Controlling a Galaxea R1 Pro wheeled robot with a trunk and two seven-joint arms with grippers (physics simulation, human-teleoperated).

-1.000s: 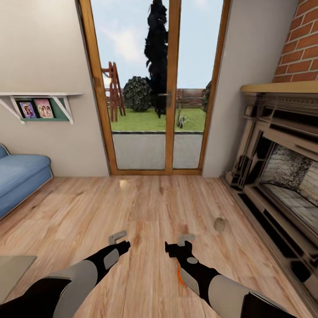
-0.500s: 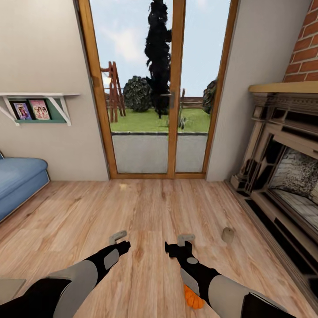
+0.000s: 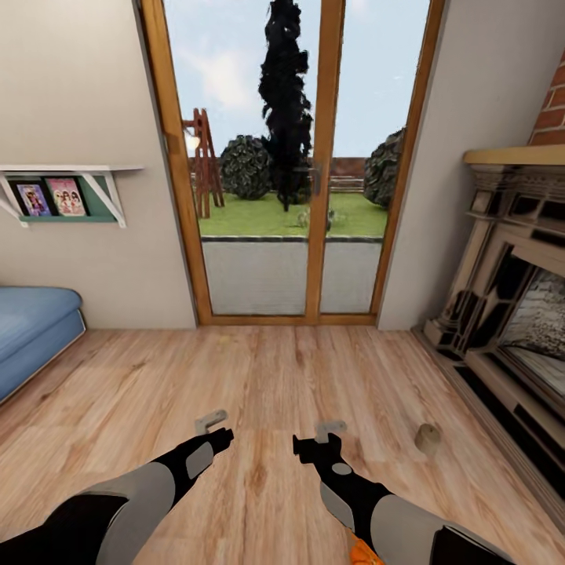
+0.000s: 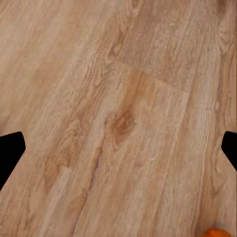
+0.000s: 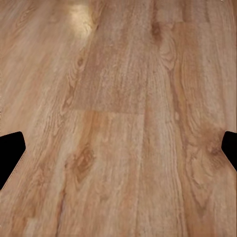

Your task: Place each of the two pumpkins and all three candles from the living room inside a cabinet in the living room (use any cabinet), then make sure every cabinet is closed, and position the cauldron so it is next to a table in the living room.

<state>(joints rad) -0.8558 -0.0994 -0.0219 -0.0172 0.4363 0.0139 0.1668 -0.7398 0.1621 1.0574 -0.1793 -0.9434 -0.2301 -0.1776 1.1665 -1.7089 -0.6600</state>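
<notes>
Both tools, left (image 3: 210, 424) and right (image 3: 329, 432), hang wide open and empty in the gathering step; the next move calls for driving on toward the glass door, the right tool passing the stubby tan candle (image 3: 428, 437) on the light wood plank floor (image 3: 259, 369) just to its right, while a bright-orange rounded pumpkin (image 3: 362, 552) sits behind it under the forearm.

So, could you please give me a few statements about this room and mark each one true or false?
1. A candle lies on the floor near the fireplace. True.
2. The right gripper holds the pumpkin. False: its jaws are open and empty; the pumpkin sits on the floor under the right arm.
3. The left gripper is open over bare floor. True.
4. The sofa is red. False: it is blue.
</notes>
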